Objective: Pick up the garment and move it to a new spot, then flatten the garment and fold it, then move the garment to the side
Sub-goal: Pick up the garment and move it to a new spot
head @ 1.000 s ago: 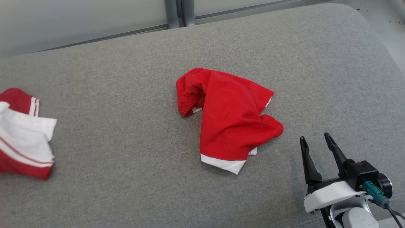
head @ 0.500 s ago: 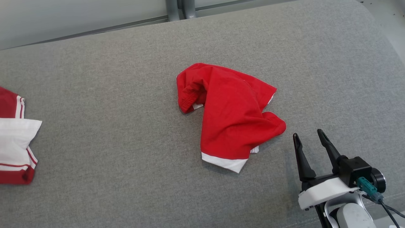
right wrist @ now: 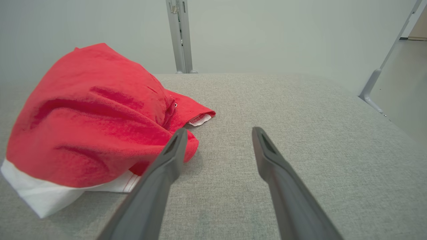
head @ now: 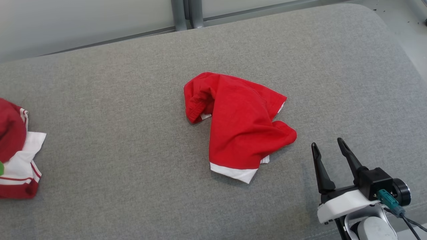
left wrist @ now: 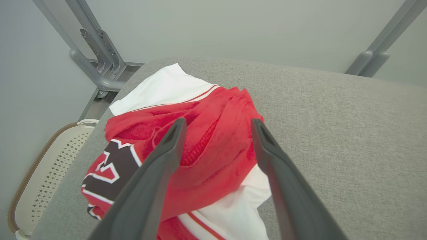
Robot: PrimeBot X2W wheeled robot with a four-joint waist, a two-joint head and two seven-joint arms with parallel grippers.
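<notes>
Hovering with fingers spread wide, the left gripper (left wrist: 217, 122) hung over a red-and-white garment (head: 20, 160) at the bench's (head: 116, 100) left edge; a crumpled red garment (head: 238, 126) lay mid-bench, the right gripper (head: 327, 142) near it, fingers parted and empty.

A grey woven-fabric counter (head: 133, 206) spans most of the head view, its corner rounded at upper right. Along the top runs a pale wall (head: 66, 20) with grey metal posts (head: 178, 13) (two, side by side). Pale floor (head: 403, 23) shows at far upper right. A cream perforated basket (left wrist: 46, 166) sits lower left in the left wrist view.
</notes>
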